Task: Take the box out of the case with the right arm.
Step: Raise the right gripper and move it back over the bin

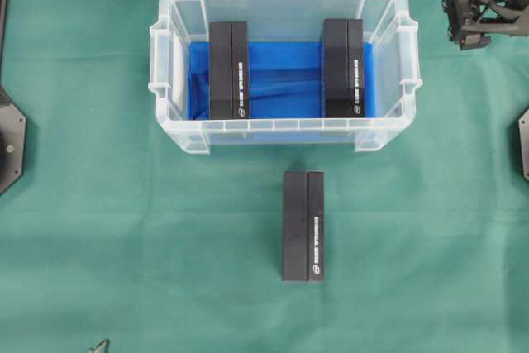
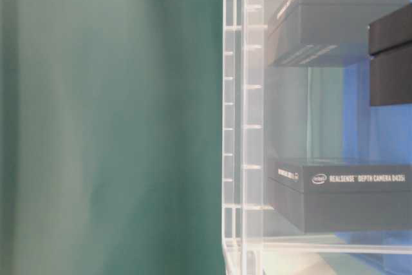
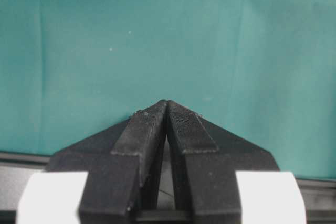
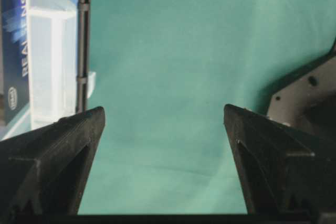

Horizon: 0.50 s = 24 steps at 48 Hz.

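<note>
While open, right gripper (image 4: 164, 124) beside case (image 4: 44, 61).

right arm (image 1: 488, 6) cropped, box lettering (image 1: 316, 241) legible

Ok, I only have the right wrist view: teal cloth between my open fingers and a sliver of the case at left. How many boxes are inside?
Observer: Two black boxes stand in the case, one left, one right.
Operator: Any outside?
Observer: One box lies on the cloth in front of the case.
Operator: Where's my gripper?
Observer: The right gripper is beyond the case's right end, over cloth.
Operator: And the left?
Observer: The left gripper is shut, empty.
</note>
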### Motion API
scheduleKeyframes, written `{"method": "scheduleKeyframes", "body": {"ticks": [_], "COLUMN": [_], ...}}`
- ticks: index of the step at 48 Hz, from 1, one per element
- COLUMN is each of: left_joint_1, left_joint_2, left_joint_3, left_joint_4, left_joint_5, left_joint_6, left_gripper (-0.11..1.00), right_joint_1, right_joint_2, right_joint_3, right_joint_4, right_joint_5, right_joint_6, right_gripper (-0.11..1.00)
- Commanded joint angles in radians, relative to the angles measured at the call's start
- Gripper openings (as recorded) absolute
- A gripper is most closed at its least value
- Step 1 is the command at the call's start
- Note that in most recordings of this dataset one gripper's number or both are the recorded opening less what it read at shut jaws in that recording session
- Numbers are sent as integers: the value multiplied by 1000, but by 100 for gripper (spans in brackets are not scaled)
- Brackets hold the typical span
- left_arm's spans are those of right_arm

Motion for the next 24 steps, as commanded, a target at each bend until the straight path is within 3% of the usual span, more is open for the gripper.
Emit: {"method": "scheduleKeyframes", "body": {"ticks": [1, 11, 24], "left_joint_1": [3, 3, 3], "left_joint_2": [5, 3, 3], "left_joint_3": [-28, -28, -28], "left_joint_4": [3, 3, 3], "left_joint_5": [-3, -3, -3], "left_joint_6": [2, 2, 0], "left_gripper": [0, 0, 0], "right_joint_1": [0, 26, 72], "right_joint_2": [6, 123, 348], "right_joint_3": [-32, -144, -390], "right_joint_4": [12, 23, 18], "right_joint_5": [-29, -78, -78], "right_joint_6": [2, 2, 2], "right_gripper": [89, 89, 89]}}
